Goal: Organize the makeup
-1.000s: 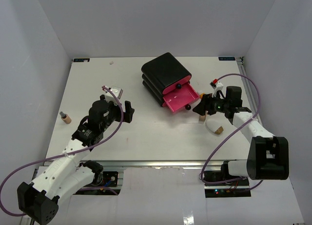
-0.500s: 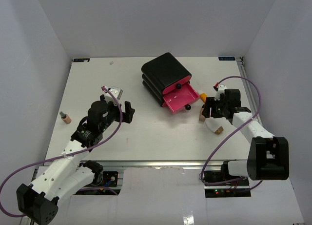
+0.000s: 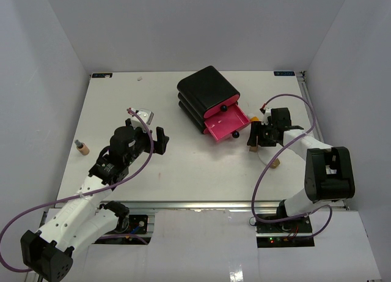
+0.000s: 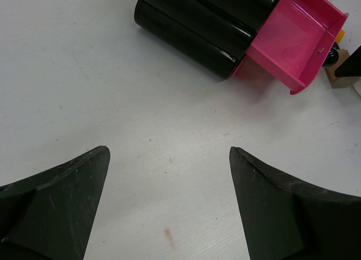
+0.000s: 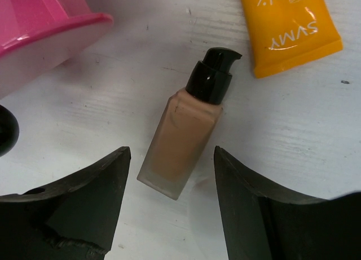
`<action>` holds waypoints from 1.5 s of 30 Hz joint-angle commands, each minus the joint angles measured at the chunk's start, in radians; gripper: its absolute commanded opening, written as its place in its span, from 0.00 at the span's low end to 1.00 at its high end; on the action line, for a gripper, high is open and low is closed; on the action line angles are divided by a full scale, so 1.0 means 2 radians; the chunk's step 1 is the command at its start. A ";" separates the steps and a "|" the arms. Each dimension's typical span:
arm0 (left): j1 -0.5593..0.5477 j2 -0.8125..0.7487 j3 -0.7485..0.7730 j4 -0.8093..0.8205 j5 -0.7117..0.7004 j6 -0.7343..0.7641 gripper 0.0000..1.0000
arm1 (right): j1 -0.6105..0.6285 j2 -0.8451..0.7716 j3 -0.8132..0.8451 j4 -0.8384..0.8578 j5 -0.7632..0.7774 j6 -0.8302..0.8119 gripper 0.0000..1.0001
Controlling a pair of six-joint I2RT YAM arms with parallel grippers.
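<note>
A tan bottle [image 5: 181,140] with a black pump cap lies flat on the table. It sits between the spread fingers of my right gripper [image 5: 171,158], which is open and hovers over it without touching. An orange tube [image 5: 287,23] lies just beyond the bottle. A white oval tube with a tan end [image 3: 272,161] lies near my right arm. Another small tan bottle [image 3: 81,148] stands at the far left. My left gripper [image 4: 169,153] is open and empty above bare table. In the top view my right gripper [image 3: 255,138] is beside the open drawer.
A black box [image 3: 206,91] with pink drawers stands at the back centre. Its middle pink drawer [image 3: 225,124] is pulled open, with a black knob [image 5: 5,130] close to my right gripper. The box also shows in the left wrist view [image 4: 192,23]. White walls surround the table.
</note>
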 commanded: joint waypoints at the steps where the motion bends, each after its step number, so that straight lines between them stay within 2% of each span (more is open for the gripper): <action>1: 0.002 -0.005 0.001 0.005 0.002 -0.001 0.98 | 0.010 0.015 0.022 0.017 0.010 0.011 0.66; 6: 0.002 -0.005 0.001 0.005 0.001 0.000 0.98 | 0.012 0.016 0.023 0.017 0.030 0.009 0.58; 16: 0.002 -0.006 0.000 0.004 0.001 0.000 0.98 | 0.009 -0.008 0.018 0.013 0.043 -0.008 0.32; 25: 0.002 -0.011 0.000 0.004 0.003 -0.001 0.98 | -0.008 -0.111 0.012 0.009 0.049 -0.050 0.08; 30: 0.002 -0.012 0.001 0.005 0.005 -0.002 0.98 | -0.008 -0.149 0.045 -0.009 0.047 -0.093 0.08; 34: 0.002 -0.012 0.000 0.005 0.005 -0.002 0.98 | -0.003 -0.147 0.086 -0.037 -0.058 -0.147 0.08; 38: 0.002 -0.011 0.000 0.005 0.003 -0.002 0.98 | 0.027 -0.127 0.128 -0.058 -0.141 -0.249 0.08; 42: 0.002 -0.009 -0.001 0.005 0.000 -0.002 0.98 | 0.051 -0.092 0.153 -0.061 -0.144 -0.294 0.08; 45: 0.002 -0.007 0.000 0.005 0.000 -0.001 0.98 | 0.055 -0.064 0.169 -0.053 -0.139 -0.285 0.08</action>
